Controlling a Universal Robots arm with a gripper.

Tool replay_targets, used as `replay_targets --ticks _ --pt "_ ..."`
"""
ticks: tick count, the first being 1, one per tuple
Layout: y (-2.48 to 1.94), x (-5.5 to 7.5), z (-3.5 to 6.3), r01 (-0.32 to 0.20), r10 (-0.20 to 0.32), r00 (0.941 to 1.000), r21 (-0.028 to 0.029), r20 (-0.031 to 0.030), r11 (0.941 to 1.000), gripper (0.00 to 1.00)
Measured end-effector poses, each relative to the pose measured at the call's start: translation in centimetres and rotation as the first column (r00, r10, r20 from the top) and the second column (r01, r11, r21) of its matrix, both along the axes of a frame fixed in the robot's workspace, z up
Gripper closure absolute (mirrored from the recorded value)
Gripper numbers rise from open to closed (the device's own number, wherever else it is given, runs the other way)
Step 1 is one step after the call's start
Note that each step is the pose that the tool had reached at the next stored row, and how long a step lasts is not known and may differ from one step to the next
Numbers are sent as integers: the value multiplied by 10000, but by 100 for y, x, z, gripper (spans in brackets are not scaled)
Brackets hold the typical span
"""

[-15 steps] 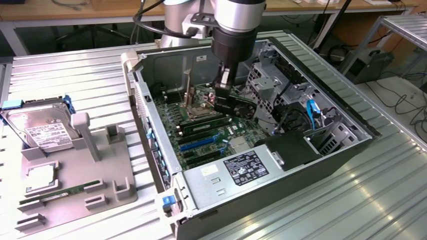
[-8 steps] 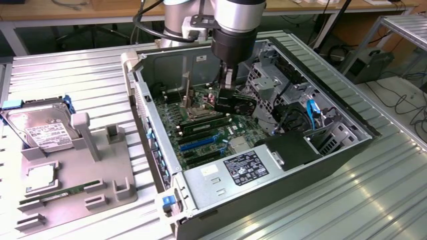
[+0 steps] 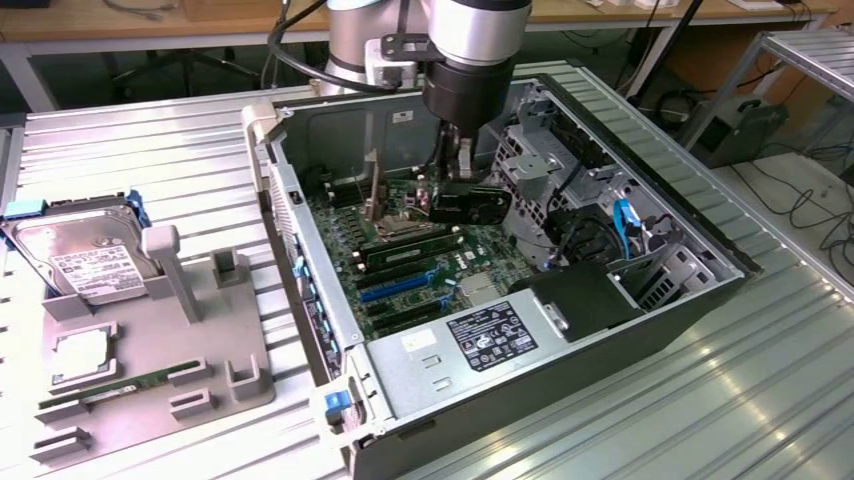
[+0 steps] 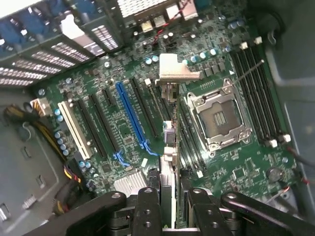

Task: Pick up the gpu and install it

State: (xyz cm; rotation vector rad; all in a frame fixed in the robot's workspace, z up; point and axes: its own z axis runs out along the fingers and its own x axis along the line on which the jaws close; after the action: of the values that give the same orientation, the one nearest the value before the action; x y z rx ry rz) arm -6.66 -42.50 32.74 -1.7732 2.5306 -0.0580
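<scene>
Gripped edge-on between the two black fingers [image 4: 147,206] of the hand [image 4: 168,206] is the gpu [image 4: 168,162], a thin card seen from its narrow side in the wrist view; its silver end bracket [image 4: 173,69] juts out at the far end, bent over at a right angle. Hand and card hang inside the open computer case [image 3: 694,300], which lies on its side on the ribbed metal table [image 3: 160,170]; in the exterior view the hand [image 3: 461,195] sits below the arm's dark wrist, just above the motherboard [image 3: 350,262]. Under the card, the wrist view shows the green board with its row of expansion slots; the long blue slot [image 4: 132,115] lies beside the card's line rather than beneath it, with black slots on either side and a white slot [image 4: 74,129] further out; the empty processor socket [image 4: 217,118] with its silver frame sits on the card's other side, and beyond it the memory slots [image 4: 258,93]. Whether the card's lower edge touches the board I cannot tell. On the exterior view's left, close beside the case, a grey fixture tray [image 3: 160,390] rests on the table; a hard drive [image 3: 83,262] with a white label leans in it, and a narrow memory stick [image 3: 114,392] lies nearer the front edge. A power supply [image 3: 467,345] with a black label fills the near corner of the case.
</scene>
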Motion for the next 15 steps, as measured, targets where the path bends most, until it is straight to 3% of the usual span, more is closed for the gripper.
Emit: replay_targets --ticks 4,8,12,15 --pt "0 0 -1 -735 735 9973 -1 0 9973 73" --pt "0 0 -2 -1536 1536 9881 0 0 9881 73" --pt "0 0 -3 -2339 2339 9723 -1 0 9723 73" --pt "0 0 -4 -3052 3052 9523 0 0 9523 73"
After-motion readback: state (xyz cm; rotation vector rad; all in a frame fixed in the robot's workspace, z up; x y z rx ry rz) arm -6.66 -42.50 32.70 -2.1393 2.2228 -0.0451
